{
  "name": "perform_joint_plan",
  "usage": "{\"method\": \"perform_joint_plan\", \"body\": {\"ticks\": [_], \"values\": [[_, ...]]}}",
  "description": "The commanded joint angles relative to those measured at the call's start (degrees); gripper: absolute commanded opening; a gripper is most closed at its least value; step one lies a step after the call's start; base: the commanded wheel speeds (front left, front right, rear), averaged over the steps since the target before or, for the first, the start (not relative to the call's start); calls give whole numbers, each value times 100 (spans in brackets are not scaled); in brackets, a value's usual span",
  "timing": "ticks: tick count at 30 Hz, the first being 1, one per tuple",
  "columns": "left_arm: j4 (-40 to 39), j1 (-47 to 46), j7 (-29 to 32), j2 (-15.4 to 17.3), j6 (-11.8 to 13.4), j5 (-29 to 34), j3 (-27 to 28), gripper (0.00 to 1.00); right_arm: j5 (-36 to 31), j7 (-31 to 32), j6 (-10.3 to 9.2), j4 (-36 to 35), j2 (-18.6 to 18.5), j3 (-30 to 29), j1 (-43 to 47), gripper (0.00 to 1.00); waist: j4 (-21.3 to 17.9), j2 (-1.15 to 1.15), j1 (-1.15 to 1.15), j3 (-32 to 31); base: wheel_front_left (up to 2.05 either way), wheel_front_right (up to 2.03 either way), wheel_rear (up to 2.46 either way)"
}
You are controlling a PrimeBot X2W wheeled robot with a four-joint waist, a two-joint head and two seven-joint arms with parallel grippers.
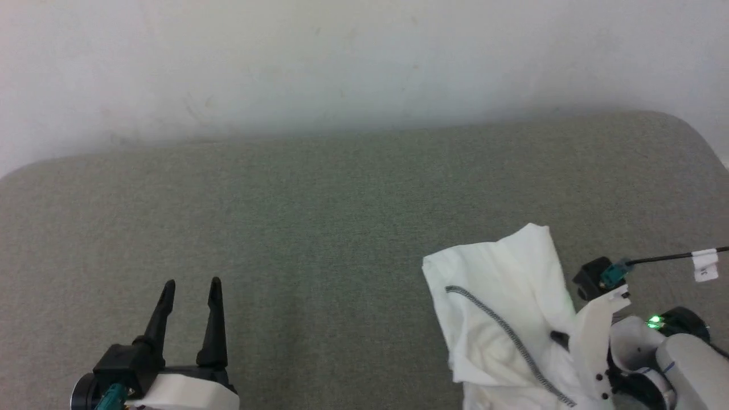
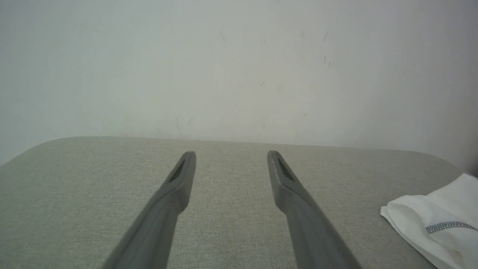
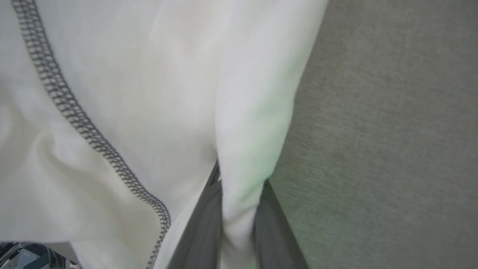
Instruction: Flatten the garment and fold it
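- Your right gripper (image 3: 241,177) is clamped on the garment (image 3: 130,93). In the right wrist view a fold of white cloth runs down between the two dark fingers, which are drawn in close on it.
- Your left gripper (image 1: 192,282) holds nothing. Its fingers stand wide apart over the bare grey fabric surface (image 1: 342,199), pointing to 12 o'clock in the head view.
- The garment lies bunched at about 4 o'clock in the head view, with a peak toward 12 o'clock and more cloth running off the bottom edge.
- From the left gripper the heap lies at 3 o'clock, well apart. In the left wrist view its near corner shows at 4 o'clock. The right arm is the nearer one and is already in the cloth.
- The stitched seam (image 1: 512,341) runs from 10 o'clock to 5 o'clock across the heap, which gives you the likeliest line to spread along.
- Flattening looks barely begun. You will probably need the left arm to cross toward 3 o'clock and take a free edge.
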Motion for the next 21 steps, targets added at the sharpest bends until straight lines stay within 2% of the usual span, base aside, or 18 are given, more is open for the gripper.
{"method": "perform_joint_plan", "body": {"ticks": [1, 10, 16, 21], "values": [[-67, -13, -27, -7, -8, 60, 19, 100, -166, -4, -12, -47, -211, -34, -163, 0, -397, 0, 0, 186, 0, 0, 0], [-408, -474, -27, 13, -64, 104, -172, 100, -924, -340, -12, 272, -957, -441, -802, 0, -1256, 0, 0, 1091, 0, 0, 0], [-561, -924, -27, 165, -100, 187, -373, 100, -1165, -632, -12, 877, -1118, -769, -1228, 0, -1540, 0, 0, 1746, 0, 0, 0], [-535, -1426, -27, 362, -122, 248, -570, 100, -1471, -1244, -12, 1586, -1080, -1070, -1779, 0, -1658, 0, 0, 2226, 0, 0, 0]]}}
